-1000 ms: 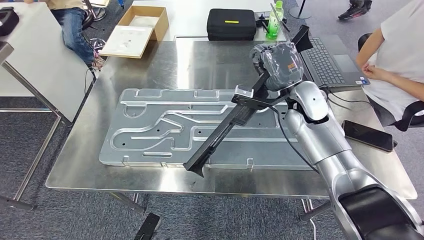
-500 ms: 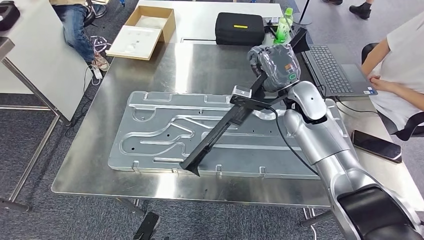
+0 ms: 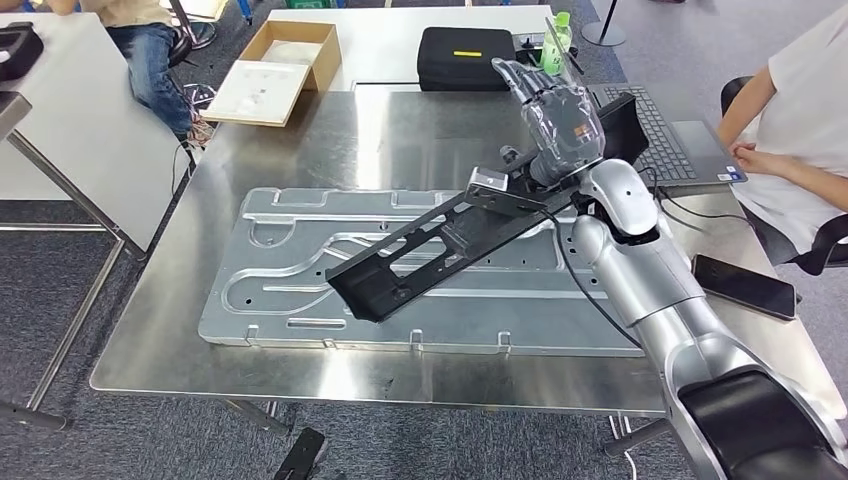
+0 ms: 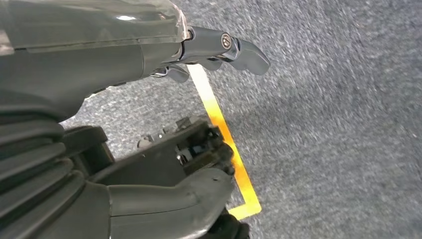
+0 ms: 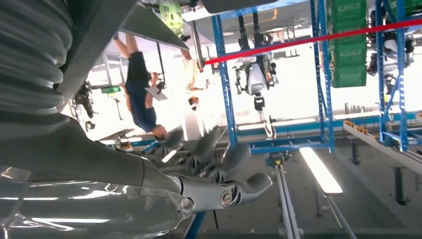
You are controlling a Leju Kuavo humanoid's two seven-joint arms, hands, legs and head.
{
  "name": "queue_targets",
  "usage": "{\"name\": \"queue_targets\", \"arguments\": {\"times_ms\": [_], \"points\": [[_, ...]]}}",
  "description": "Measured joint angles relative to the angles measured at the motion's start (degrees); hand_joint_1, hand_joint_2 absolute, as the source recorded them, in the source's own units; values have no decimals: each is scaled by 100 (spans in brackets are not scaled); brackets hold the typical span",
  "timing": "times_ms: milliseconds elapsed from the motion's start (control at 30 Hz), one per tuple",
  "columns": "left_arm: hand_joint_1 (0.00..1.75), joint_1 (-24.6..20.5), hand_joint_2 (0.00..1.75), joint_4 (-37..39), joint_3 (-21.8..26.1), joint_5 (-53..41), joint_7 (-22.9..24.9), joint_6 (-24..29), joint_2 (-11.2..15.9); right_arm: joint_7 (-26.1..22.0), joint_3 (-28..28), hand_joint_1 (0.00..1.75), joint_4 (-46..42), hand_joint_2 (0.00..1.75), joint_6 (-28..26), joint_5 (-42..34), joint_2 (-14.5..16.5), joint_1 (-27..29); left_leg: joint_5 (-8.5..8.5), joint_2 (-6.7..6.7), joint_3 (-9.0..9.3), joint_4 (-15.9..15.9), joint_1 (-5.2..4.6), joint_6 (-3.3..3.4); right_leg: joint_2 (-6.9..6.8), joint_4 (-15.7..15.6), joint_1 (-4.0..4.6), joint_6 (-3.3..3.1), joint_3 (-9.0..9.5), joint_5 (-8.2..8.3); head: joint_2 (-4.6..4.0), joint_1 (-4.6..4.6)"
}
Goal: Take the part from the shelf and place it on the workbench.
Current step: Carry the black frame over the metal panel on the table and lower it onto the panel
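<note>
the black part (image 3: 440, 245) is held tilted over the workbench (image 3: 300, 130) near its right edge, likely for laying down; whether the right hand (image 3: 555, 120) grips it cannot be told.

Bare bench (image 3: 300, 140) behind the plate (image 3: 300, 270) (far side); laptop (image 3: 690, 140) and phone (image 3: 745, 285) crowd its right, w/ a person's arm (image 3: 790, 165) near.

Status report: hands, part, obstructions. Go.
Right hand grips black bracket part, tilted above grooved metal plate on workbench. Left hand open over carpet. Laptop beside right hand.
</note>
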Motion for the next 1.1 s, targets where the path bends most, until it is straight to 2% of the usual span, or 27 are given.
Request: {"name": "queue_targets", "arguments": {"times_ms": [33,100,133,167,267,300,367,433,467,500,533,567,633,667,733,800,867,933,967,1000,1033,1100], "points": [[0,0,0,0,0,-3,13,24,0,2,1,0,8,175,10,-16,-1,-5,163,0,115,-235,0,16,2,0,1,2,6,-1,0,0],[0,-10,0,0,1,-7,23,52,0,11,1,0,13,175,51,-42,-1,-39,520,-2,526,-1047,-13,76,8,0,7,15,16,-7,0,1],[0,-17,0,0,1,-7,23,58,0,22,1,0,18,175,95,-56,-2,-68,612,-4,685,-1370,-27,106,12,-1,12,34,12,-6,0,1],[0,-22,0,0,1,-6,21,61,0,36,1,0,26,175,145,-72,-1,-96,642,-6,776,-1560,-43,131,15,-6,14,60,6,-3,0,1],[0,-21,0,0,2,-3,8,69,-4,77,1,0,73,175,295,-137,-3,-150,655,-6,820,-1683,-49,199,14,-34,9,161,12,4,0,1],[0,-21,0,0,3,-3,0,75,-7,98,1,0,92,175,336,-165,-5,-169,678,-3,840,-1723,-36,235,10,21,8,188,-10,-46,0,3],[0,-31,0,0,5,-3,-15,90,-16,150,0,0,133,175,384,-226,-8,-208,714,7,870,-1787,-14,295,4,455,4,223,-207,-315,0,4],[0,-37,0,0,6,-4,-24,96,-21,204,1,0,195,175,399,-286,-8,-225,712,9,868,-1787,-23,319,5,1184,3,250,-561,-640,0,3],[0,-32,0,0,7,-5,-25,97,-22,228,1,0,235,175,408,-313,-9,-224,707,8,867,-1780,-25,325,4,1437,0,261,-692,-697,0,4],[0,-25,0,0,8,-5,-26,98,-22,249,1,0,275,175,415,-337,-10,-224,700,5,867,-1768,-26,326,3,1488,-4,267,-731,-642,0,3],[0,-20,0,0,9,-5,-26,100,-24,261,1,0,310,175,421,-354,-11,-228,689,1,868,-1750,-25,322,1,1315,-8,267,-661,-483,0,3],[0,-18,0,0,10,-6,-26,100,-25,267,0,0,334,175,423,-360,-11,-234,670,-3,867,-1724,-24,312,-2,963,-12,263,-499,-266,0,4],[0,-20,0,0,13,-7,-27,103,-29,284,0,0,367,175,428,-391,-8,-253,623,-11,845,-1657,-38,269,-9,283,0,231,-174,2,0,3],[0,-22,0,0,14,-7,-31,106,-30,313,-1,0,383,175,451,-436,-5,-260,608,-11,830,-1631,-49,243,-9,103,12,210,-95,41,0,2],[0,-23,0,0,18,-3,-38,116,-31,434,-5,0,434,175,570,-615,5,-278,604,-12,812,-1616,-69,195,-3,29,29,161,-82,30,0,1],[0,-18,0,0,25,3,-45,132,-27,581,-40,0,516,175,718,-838,26,-314,549,-8,789,-1570,-69,142,-9,2,-2,101,-67,48,0,1],[0,-16,0,0,30,7,-49,145,-23,663,-84,0,605,175,788,-969,60,-375,289,-2,615,-1156,-48,74,-16,-26,-31,37,-50,64,0,-3],[0,-14,0,0,33,8,-50,149,-22,682,-98,0,682,175,803,-1008,92,-421,-61,1,269,-386,-15,18,-14,-27,-26,5,-50,60,0,-6],[0,-12,0,0,34,8,-50,150,-22,686,-99,0,717,175,804,-1020,105,-428,-145,1,123,-91,0,1,-14,-25,-23,2,-48,57,0,-6],[0,-9,0,0,36,8,-50,150,-22,691,-101,0,748,175,806,-1028,116,-429,-122,2,59,16,10,-9,-14,-24,-22,2,-44,53,0,-6],[0,-8,0,0,36,8,-50,150,-21,694,-103,0,775,175,807,-1033,124,-431,18,2,111,-122,19,-11,-13,-22,-23,7,-37,48,0,-6],[0,-9,0,0,36,8,-50,152,-20,701,-112,0,815,175,809,-1040,137,-447,431,2,447,-877,29,13,-12,-22,-26,34,-15,30,0,-6]]}}
